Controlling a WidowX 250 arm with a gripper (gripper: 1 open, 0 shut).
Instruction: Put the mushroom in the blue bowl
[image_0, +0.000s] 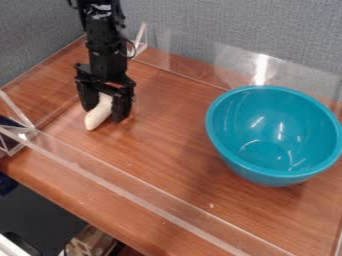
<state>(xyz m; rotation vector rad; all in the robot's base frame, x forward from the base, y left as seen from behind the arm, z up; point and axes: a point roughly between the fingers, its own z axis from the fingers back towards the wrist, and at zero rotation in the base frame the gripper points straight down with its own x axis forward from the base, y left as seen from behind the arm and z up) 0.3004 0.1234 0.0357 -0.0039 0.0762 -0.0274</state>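
Camera view: no legible writing anywhere. Black arm stands vertical at the far left, tool (103, 107) pointing straight down, jaws spread wide and straddling the mushroom (95, 118), not clamped on it. Mushroom lies on the wooden surface (160, 150), cream stem toward the camera, long axis running roughly near-to-far; cap hidden by the tool. Bowl (274, 134) sits upright at right, well apart.
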